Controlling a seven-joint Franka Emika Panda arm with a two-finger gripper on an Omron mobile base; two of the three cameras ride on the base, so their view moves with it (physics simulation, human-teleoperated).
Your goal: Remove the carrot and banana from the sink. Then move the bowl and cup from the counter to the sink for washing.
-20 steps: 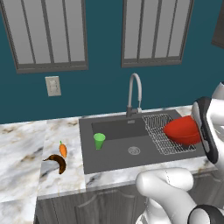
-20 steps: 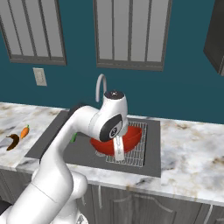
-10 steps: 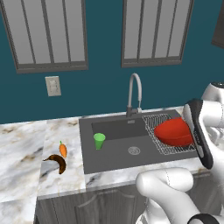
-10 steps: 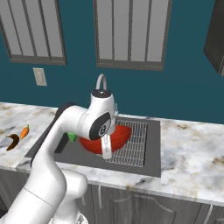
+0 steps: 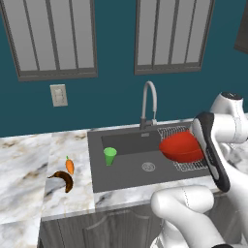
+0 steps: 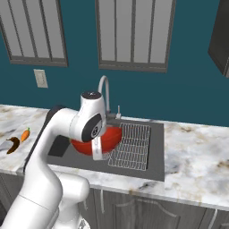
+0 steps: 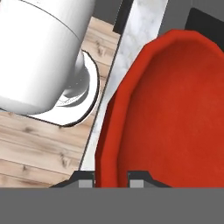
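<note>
Two finger tips of the hand (image 7: 112,177) pinching the rim of the red bowl (image 5: 181,146), one tip on each side of the rim in the hand view. Bowl held tilted above the dark sink (image 5: 126,169), over the border between the open basin and the wire rack (image 6: 132,145), partly hidden behind the white arm in the left base view. In the right base view, bowl (image 6: 96,143) just in front of the steel faucet (image 6: 104,91). Green cup (image 5: 110,156) standing upright on the sink floor, in the left part of the basin, well apart from the round drain (image 5: 148,166). Carrot (image 5: 69,165) and banana (image 5: 62,179) lying on the marble table (image 5: 24,169) left of the sink, close beside each other, carrot behind, banana nearer to the table edge. Cannot tell whether carrot and banana touch. Both also at the far left of the right base view, carrot (image 6: 25,134) and banana (image 6: 12,145).
</note>
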